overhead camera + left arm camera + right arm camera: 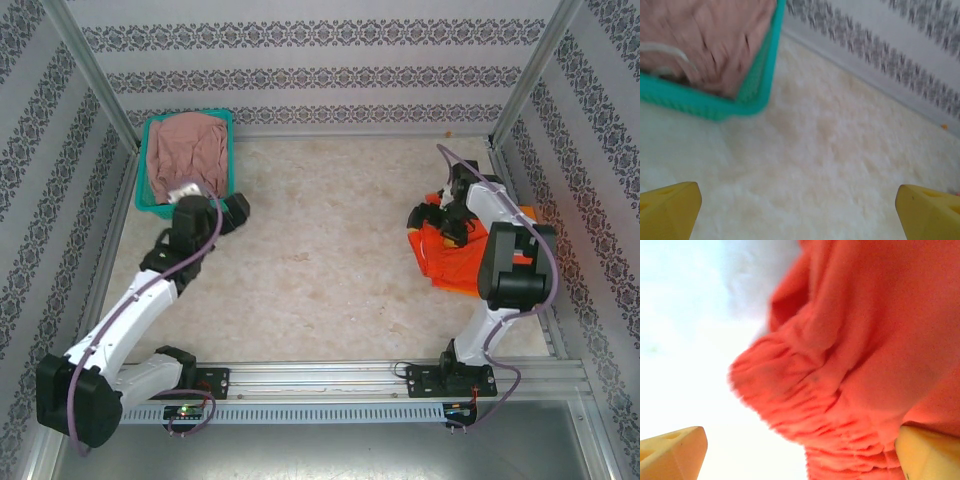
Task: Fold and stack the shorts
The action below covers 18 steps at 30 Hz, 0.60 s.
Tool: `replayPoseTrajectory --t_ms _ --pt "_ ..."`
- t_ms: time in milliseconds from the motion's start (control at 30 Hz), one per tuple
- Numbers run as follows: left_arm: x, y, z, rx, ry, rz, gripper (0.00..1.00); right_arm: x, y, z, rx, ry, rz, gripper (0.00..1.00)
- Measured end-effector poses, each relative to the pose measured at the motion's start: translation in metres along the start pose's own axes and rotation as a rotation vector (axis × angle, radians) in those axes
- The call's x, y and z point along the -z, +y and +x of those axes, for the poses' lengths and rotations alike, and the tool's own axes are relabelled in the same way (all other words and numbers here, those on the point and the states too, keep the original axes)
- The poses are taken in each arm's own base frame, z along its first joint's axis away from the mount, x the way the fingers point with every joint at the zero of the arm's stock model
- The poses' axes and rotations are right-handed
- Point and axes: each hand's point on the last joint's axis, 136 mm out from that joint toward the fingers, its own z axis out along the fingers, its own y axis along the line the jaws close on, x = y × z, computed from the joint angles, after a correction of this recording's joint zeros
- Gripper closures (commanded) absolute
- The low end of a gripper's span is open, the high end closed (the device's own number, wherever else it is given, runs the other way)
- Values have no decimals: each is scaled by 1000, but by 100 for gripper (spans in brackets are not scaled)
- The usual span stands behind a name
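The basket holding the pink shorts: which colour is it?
The basket is teal green, clearest in the left wrist view.

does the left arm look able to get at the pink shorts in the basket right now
Probably yes: the left hand is open just beside the basket, and the pink shorts lie on top, uncovered.
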Motion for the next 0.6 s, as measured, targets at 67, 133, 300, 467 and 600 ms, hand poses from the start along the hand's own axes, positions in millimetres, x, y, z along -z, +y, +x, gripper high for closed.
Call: replayPoseTrajectory --t_ms 67,133,300,467,600 --pt "9 2 -43 0 -68 -28 0 24 15 -6 27 -83 -39 3" --pt "14 5 -81 1 -123 -58 0 52 34 -9 70 -185 -86 3" --pt "-11 33 -131 17 -127 -153 0 117 83 2 193 -403 -214 2" --pt "-77 72 -131 44 3 -254 0 145 105 10 262 -496 -266 2" --pt "-128 109 -119 72 107 -343 1 154 117 22 312 -532 -281 3"
